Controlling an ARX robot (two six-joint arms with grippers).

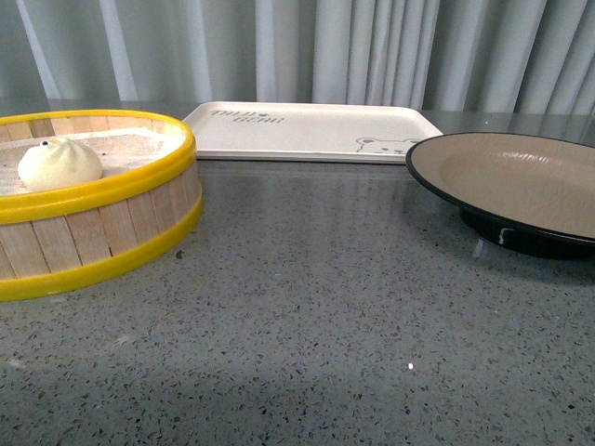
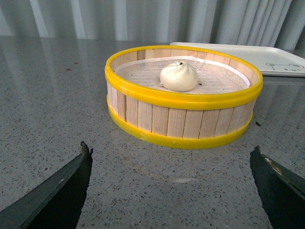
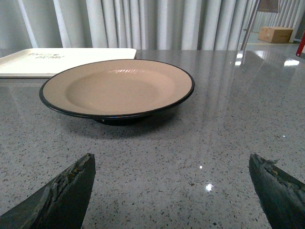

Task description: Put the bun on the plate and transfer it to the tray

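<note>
The small white bun [image 1: 59, 163] sits inside the yellow-rimmed wooden steamer [image 1: 112, 232] at the left; it also shows in the left wrist view [image 2: 178, 76]. The tan plate [image 1: 521, 181] with a black rim stands empty at the right and also shows in the right wrist view [image 3: 116, 86]. The cream tray [image 1: 307, 130] with the bear face lies empty at the back. My left gripper [image 2: 171, 157] is open and empty, short of the steamer. My right gripper [image 3: 171, 164] is open and empty, short of the plate. Neither gripper shows in the front view.
The steamer [image 2: 183, 102] stands on a grey speckled tabletop [image 1: 307, 316]. Grey curtains [image 1: 372, 46] hang behind the table. A cardboard box [image 3: 278, 33] sits on the floor far off in the right wrist view.
</note>
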